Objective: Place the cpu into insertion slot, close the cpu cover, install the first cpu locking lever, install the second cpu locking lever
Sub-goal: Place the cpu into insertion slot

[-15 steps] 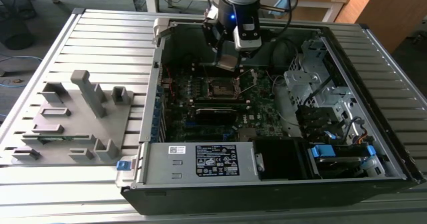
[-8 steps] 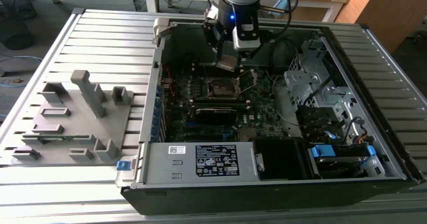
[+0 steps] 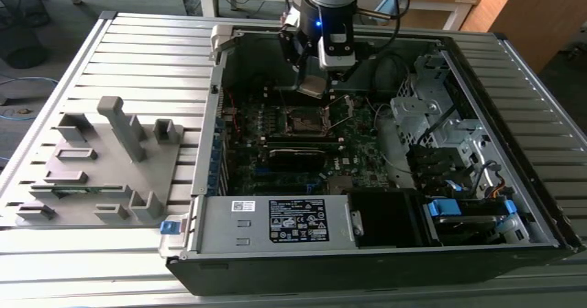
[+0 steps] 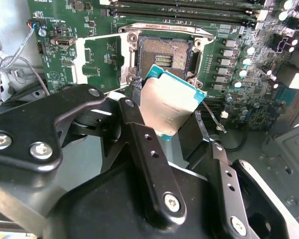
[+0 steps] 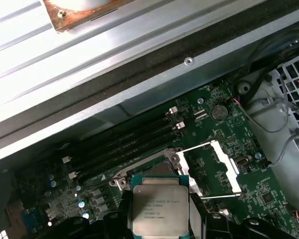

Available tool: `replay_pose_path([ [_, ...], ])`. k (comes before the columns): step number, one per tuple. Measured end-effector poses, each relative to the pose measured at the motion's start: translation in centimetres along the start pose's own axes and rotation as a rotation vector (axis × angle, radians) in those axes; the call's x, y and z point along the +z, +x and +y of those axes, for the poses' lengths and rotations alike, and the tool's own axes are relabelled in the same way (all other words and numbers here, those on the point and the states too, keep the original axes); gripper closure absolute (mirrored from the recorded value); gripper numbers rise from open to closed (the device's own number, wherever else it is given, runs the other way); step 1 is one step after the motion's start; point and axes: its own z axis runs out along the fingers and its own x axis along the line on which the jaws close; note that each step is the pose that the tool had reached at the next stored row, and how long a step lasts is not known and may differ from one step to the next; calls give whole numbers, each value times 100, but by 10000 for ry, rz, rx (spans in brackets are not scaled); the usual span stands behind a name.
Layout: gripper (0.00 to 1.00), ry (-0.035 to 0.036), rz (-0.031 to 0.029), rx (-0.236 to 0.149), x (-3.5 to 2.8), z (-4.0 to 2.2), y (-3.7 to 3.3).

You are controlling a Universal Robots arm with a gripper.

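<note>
The cpu (image 4: 175, 102), a flat square chip with a dull grey top and a teal-green edge, hung tilted above the insertion slot (image 4: 162, 56) without touching it, clamped along two opposite sides by the gripper (image 4: 167, 104). The slot, a dark square socket with a silvery metal rim, lay uncovered. The cpu cover (image 4: 81, 59), a thin silvery frame with a square window, stood swung open at one side of the socket.

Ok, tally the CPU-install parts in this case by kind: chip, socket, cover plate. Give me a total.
cpu: 1
insertion slot: 1
cpu cover: 1
Total: 3
</note>
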Motion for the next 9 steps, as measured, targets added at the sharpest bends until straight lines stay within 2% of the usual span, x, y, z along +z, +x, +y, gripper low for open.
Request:
replay_pose_path([
  [9, 46, -1, -2, 11, 0, 0, 0],
])
